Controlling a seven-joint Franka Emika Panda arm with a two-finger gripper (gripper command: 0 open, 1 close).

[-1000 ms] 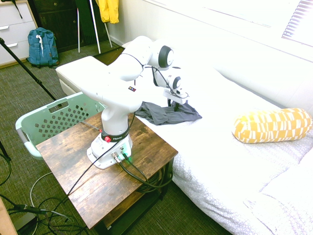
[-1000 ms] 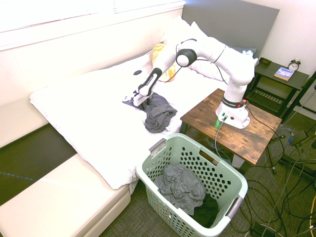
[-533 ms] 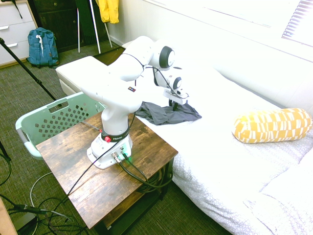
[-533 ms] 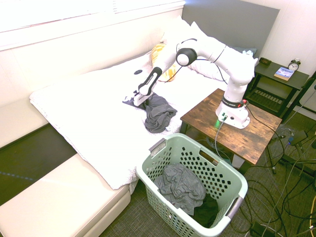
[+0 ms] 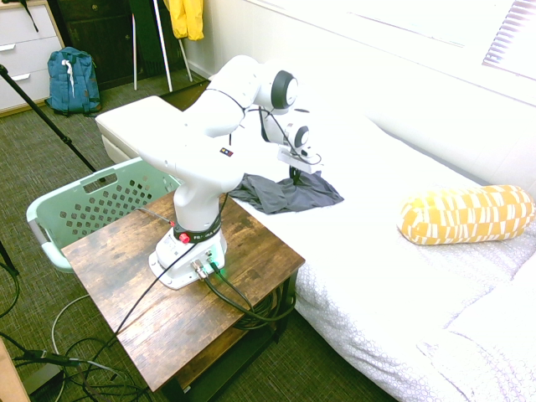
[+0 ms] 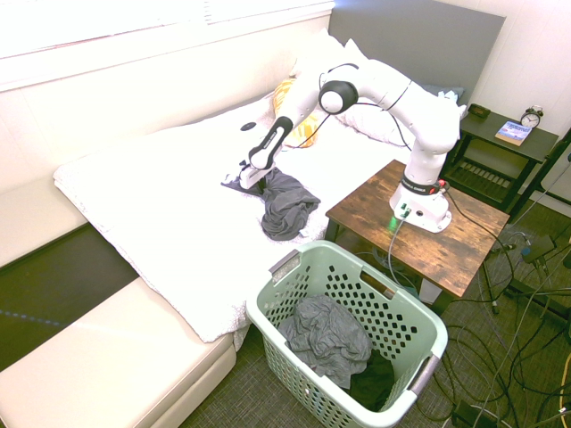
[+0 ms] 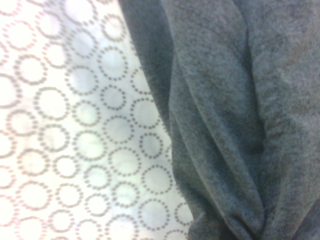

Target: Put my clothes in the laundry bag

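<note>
White circle-patterned bedding fills the frame's right half, with the dark grey clothes crumpled at centre. Directly above them, the gripper has its fingers pinched closed on a fold of fabric. At left, the mint laundry bag stands on the floor.

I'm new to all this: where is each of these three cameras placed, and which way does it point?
First exterior view: high, on the floor side behind the wooden table; looks across the bed to the wall; shows the whole arm and its tool.
Second exterior view: high, beyond the laundry bag; looks toward the headboard; shows the whole arm and the tool.
Wrist view: on the wrist, looking down at the clothes on the circle-printed sheet; no arm shows.
Shared: both exterior views show the clothes, the laundry bag and the yellow pillow.
</note>
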